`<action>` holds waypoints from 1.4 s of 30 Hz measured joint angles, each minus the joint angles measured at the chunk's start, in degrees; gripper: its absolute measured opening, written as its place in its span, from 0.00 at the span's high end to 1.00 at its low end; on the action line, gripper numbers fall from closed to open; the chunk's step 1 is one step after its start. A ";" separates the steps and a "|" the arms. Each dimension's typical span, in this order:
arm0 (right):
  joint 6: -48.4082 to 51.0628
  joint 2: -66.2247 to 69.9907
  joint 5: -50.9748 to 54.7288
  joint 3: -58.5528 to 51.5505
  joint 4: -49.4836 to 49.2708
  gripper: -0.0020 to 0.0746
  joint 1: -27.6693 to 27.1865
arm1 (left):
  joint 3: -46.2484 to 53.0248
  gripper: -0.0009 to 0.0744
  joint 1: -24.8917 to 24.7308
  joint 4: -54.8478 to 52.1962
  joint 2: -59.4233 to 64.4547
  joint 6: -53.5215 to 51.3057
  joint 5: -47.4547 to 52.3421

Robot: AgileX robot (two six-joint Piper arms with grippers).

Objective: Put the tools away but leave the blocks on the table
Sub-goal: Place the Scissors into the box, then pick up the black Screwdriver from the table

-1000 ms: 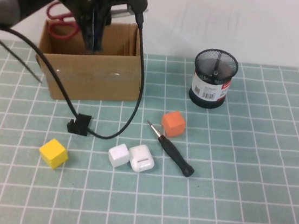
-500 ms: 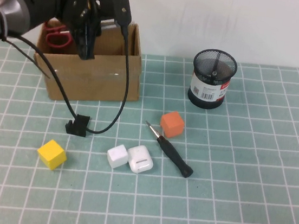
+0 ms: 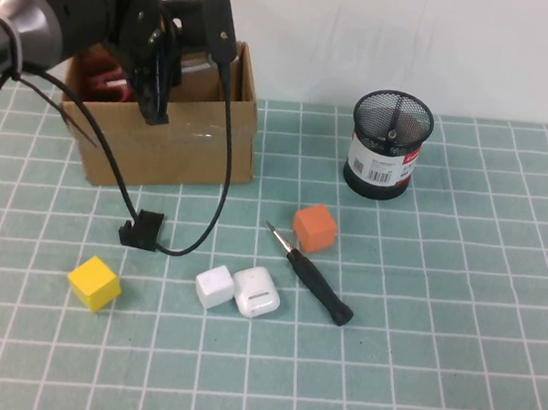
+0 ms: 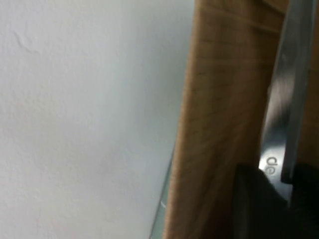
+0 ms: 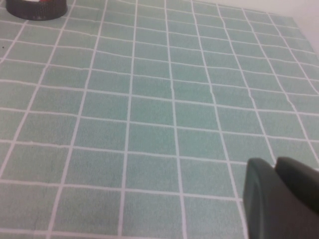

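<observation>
My left gripper [image 3: 155, 100] hangs over the cardboard box [image 3: 176, 148] at the back left. In the left wrist view it [image 4: 279, 181] is slightly open at the grey blade of the scissors [image 4: 291, 74]. Their red handles [image 3: 95, 73] sit low inside the box. The black-handled screwdriver [image 3: 316, 285] lies on the table beside the orange cube [image 3: 315, 227]. The yellow cube [image 3: 94, 282] and the white cube [image 3: 214, 286] lie near the front. I cannot make out the thin rod tool. My right gripper [image 5: 273, 163] is shut and empty, low over bare tiles, out of the high view.
A black mesh cup [image 3: 388, 144] stands at the back right of the middle. A white rounded case [image 3: 256, 291] touches the white cube. A small black bracket [image 3: 142, 230] lies in front of the box, with the arm's black cable [image 3: 222, 159] draped to it.
My left gripper has moved left and lower over the box with the scissors. The red handles have sunk deeper into the box. The things on the table have not moved.
</observation>
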State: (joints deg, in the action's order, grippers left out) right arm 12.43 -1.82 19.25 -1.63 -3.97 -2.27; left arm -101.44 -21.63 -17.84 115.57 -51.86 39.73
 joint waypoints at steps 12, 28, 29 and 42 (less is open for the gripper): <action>0.11 0.00 0.00 0.00 0.00 0.98 0.00 | 0.00 0.48 -0.44 0.37 -3.05 3.93 -1.20; 0.11 0.00 0.00 0.00 0.00 0.98 0.00 | 21.75 0.98 -6.10 8.93 -37.05 25.04 0.76; 0.11 0.00 0.00 0.00 0.00 0.98 0.00 | 24.20 0.99 -5.62 8.93 -39.65 25.95 0.60; 0.00 0.00 0.00 0.00 0.00 0.98 0.00 | 58.57 0.99 -3.46 9.83 -68.45 47.95 -11.10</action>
State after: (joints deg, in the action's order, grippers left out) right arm 12.43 -1.82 19.25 -1.63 -3.97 -2.27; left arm -42.88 -25.09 -8.02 47.12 -3.91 28.63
